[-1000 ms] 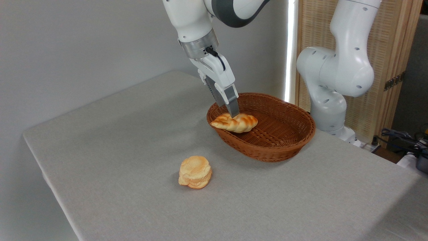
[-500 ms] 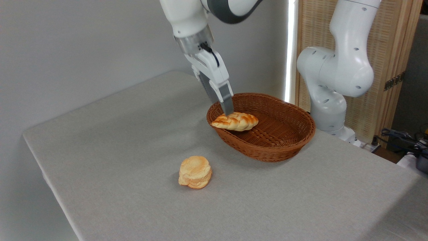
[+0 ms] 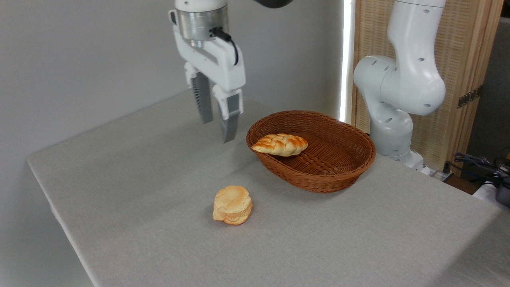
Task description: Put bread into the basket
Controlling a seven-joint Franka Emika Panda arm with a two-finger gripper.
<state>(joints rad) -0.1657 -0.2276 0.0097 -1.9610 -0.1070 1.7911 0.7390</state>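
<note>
Bread [image 3: 280, 144] lay inside the basket [image 3: 338, 169], at its left end, long axis running roughly left to right, pale left tip leaning up on the left rim, rest of the braided loaf resting against the sloping inner wall. Glossy golden crust, darker brown stripes across the braid. Not touched by anything but the wicker.

Gripper [image 3: 217, 129] hung in the air to the left of the basket, above bare tabletop, well clear of the bread and apart from the rim. Pointed straight down, jaws spread with a plain gap between the two fingers [image 3: 230, 123], nothing held. Nearer finger lower in the view than the farther ribbed one. Black cable looped at the metal wrist collar above.

Basket sat toward the back right of the table [image 3: 131, 191], oval, reddish-brown, flared rim, otherwise holding nothing else visible. Round bun [image 3: 232, 205], pale and stacked in layers, lay alone on the grey cloth near the front, well apart from both basket and gripper. White arm base [image 3: 392, 99] stood behind the basket at the right, before a slatted wooden screen [image 3: 470, 59].
</note>
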